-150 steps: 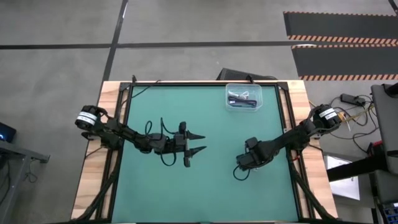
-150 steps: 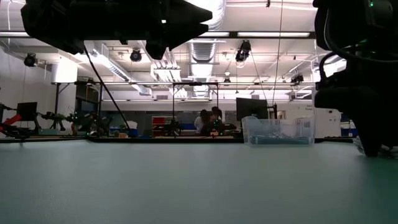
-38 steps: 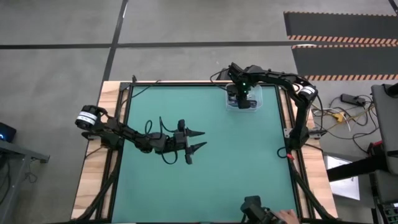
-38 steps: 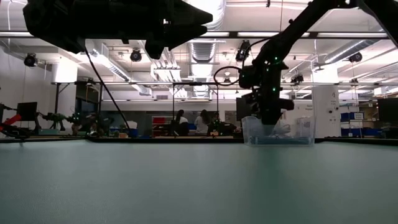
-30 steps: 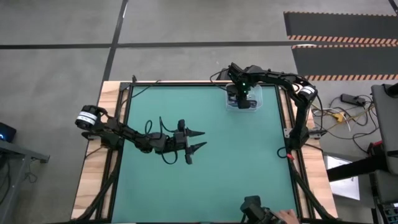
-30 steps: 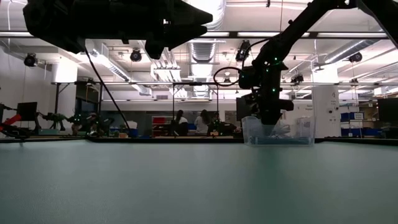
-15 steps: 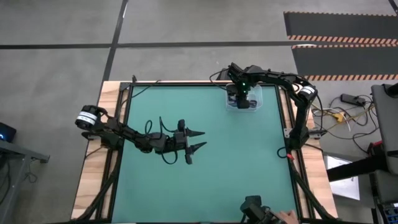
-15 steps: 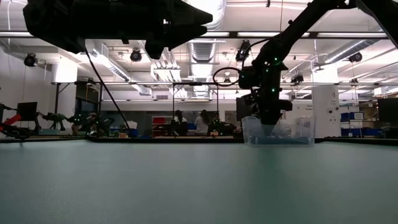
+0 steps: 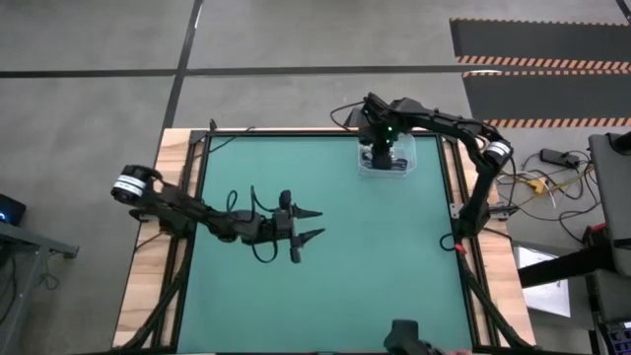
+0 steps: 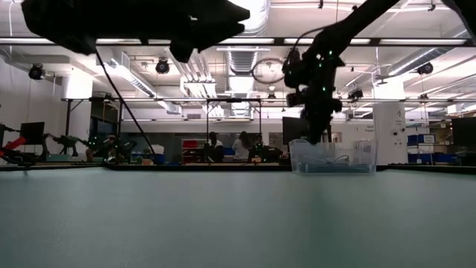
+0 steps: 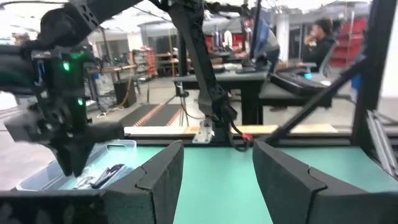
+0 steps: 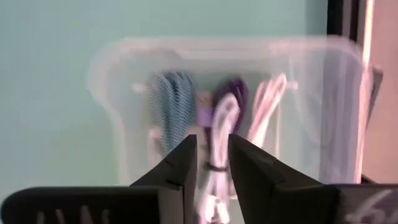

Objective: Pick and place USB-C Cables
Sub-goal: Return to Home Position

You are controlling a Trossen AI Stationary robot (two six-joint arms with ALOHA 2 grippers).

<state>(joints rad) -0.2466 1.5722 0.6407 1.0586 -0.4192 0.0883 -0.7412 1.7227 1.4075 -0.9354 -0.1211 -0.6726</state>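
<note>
Four bundled USB-C cables lie side by side on the floor of a clear plastic bin (image 12: 118, 81): a teal-blue one (image 12: 174, 109), a dark one (image 12: 231, 99) and two whitish ones (image 12: 267, 102). The bin (image 9: 409, 168) stands at the table's far edge, right of the middle. My right gripper (image 12: 212, 146) hangs over it, pointing down, its fingers a little apart with nothing between them. In the low view my right gripper (image 10: 316, 136) is just above the bin's rim (image 10: 357, 143). My left gripper (image 9: 321, 224) waits open, held level over the middle left of the mat.
The green mat (image 9: 325, 296) lies bare between the arms and toward the near edge. A dark object (image 9: 406, 337) shows at the picture's near edge. Black frame rails (image 9: 192, 227) run along the mat's sides. People sit at desks in the room behind.
My right gripper has gone up, from inside the bin to just above its rim, with its wrist rolled a little. No cable came up with it; the cables stay in the bin.
</note>
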